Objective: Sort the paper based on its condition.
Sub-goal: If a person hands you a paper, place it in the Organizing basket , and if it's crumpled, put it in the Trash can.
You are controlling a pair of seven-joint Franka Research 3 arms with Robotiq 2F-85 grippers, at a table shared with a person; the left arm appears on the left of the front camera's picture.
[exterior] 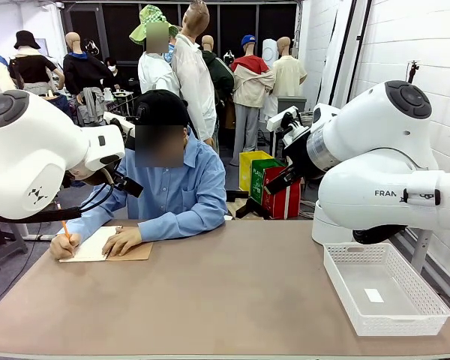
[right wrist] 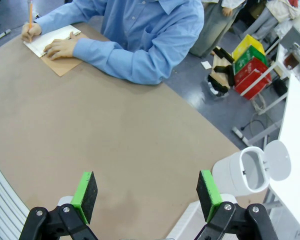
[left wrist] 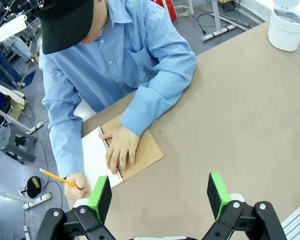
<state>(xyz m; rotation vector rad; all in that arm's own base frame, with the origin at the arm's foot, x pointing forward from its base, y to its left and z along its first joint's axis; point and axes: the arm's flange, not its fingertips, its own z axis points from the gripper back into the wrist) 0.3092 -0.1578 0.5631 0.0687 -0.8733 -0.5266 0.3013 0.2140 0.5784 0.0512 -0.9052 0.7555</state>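
The paper is in view. At the table's far left a person in a blue shirt writes with an orange pencil [exterior: 64, 229] on the white page of a spiral notebook [exterior: 90, 244] with a brown cover [left wrist: 145, 150], the other hand flat on it. My left gripper [left wrist: 159, 195] hangs open above the table near the notebook [left wrist: 92, 150], nothing between its green pads. Over the table's right side my right gripper [right wrist: 146, 194] is also open and empty, far from the notebook [right wrist: 50, 40].
A white mesh basket [exterior: 390, 324] stands at the table's near right with a tiny white tag [exterior: 373, 295] inside. A white bin with a flip lid [right wrist: 245, 172] sits by the far right corner. Coloured boxes [exterior: 274, 187] stand on the floor behind.
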